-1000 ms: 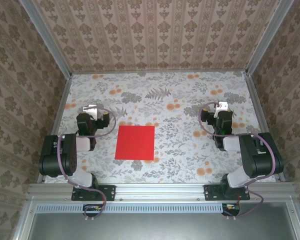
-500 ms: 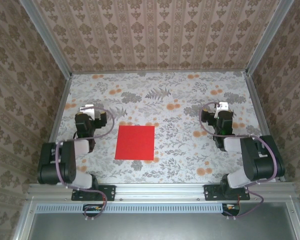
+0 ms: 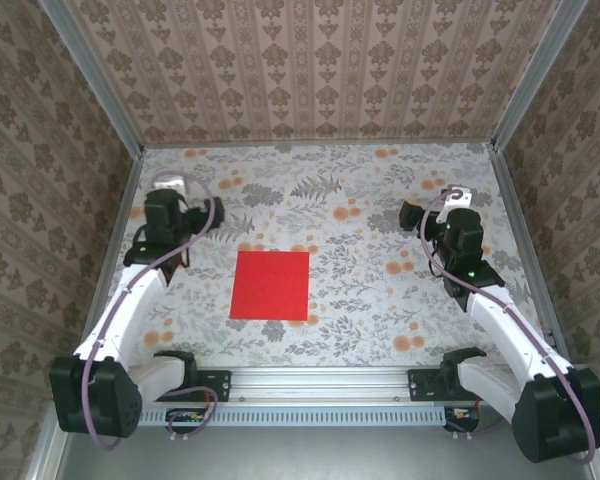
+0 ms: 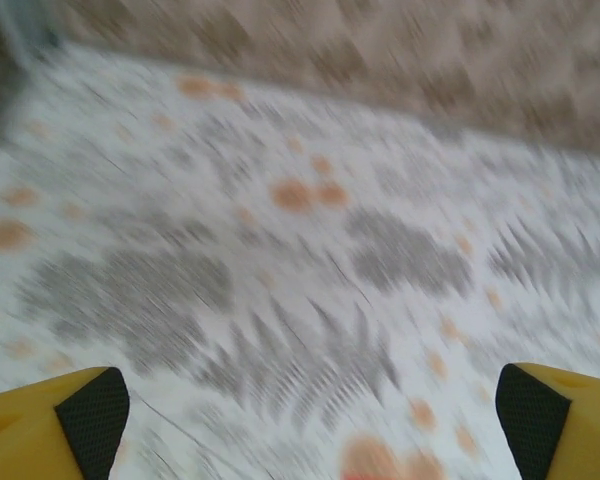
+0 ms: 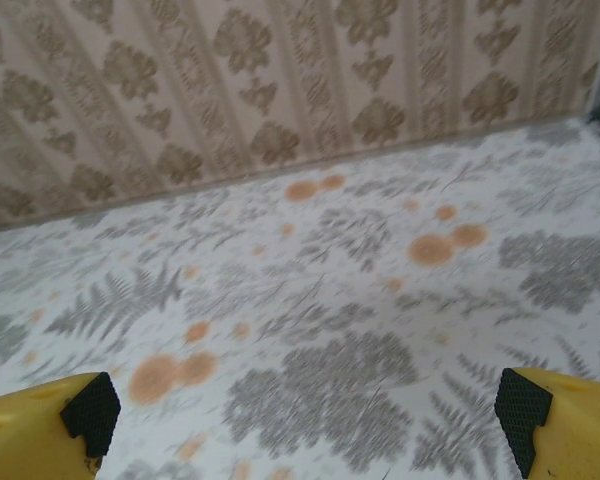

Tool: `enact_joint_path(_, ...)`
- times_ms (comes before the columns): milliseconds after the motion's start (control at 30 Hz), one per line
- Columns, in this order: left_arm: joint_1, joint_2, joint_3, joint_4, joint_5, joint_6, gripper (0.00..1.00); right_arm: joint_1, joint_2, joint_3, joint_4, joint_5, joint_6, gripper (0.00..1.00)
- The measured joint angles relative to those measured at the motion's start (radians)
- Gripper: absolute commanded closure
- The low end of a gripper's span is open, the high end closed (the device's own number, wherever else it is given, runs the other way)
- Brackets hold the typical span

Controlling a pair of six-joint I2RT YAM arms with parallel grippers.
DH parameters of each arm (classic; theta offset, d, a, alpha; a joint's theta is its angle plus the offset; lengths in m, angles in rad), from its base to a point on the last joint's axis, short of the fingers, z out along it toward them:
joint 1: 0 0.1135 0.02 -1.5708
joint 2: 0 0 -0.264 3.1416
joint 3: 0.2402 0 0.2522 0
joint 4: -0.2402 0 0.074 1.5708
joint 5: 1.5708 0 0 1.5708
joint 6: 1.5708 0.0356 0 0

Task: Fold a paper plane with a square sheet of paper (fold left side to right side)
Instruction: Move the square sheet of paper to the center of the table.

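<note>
The square sheet of paper (image 3: 270,285) lies flat and unfolded on the flowered tablecloth, red side up, nearer the left arm than the right. My left gripper (image 3: 168,192) is raised to the sheet's far left, well apart from it. In the left wrist view the left gripper (image 4: 310,405) is open, its yellow fingers (image 4: 50,425) at the frame's bottom corners over blurred cloth. My right gripper (image 3: 452,205) hangs far right of the sheet. In the right wrist view it (image 5: 305,410) is open too, fingertips (image 5: 555,420) wide apart, nothing between them.
Patterned walls (image 3: 310,70) close in the table at the back and both sides, with metal posts (image 3: 90,80) at the corners. The tablecloth (image 3: 360,210) carries grey fern and orange flower prints. An aluminium rail (image 3: 320,380) runs along the near edge.
Both arms have unfolded and reached out from their bases. The left gripper has moved up and slightly back, and so has the right one. The red sheet has not moved.
</note>
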Motion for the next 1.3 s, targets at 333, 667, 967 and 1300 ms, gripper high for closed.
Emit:
enact_joint_path(333,-0.375,0.161,-0.004,-0.209,0.047,-0.105,0.38,0.151,-0.029,0.047,-0.297,-0.036,0.072,0.0)
enact_joint_path(667,-0.481,0.489,0.058,-0.226,0.084,-0.129,0.66,0.178,-0.015,0.047,-0.333,-0.032,0.094,0.0)
enact_joint_path(967,-0.518,0.634,0.16,-0.212,0.123,-0.129,0.69,0.187,-0.001,0.054,-0.337,-0.03,0.095,0.0)
enact_joint_path(1300,-0.528,0.797,0.339,-0.143,0.217,-0.13,0.71,0.189,0.033,0.064,-0.337,-0.028,0.095,0.0)
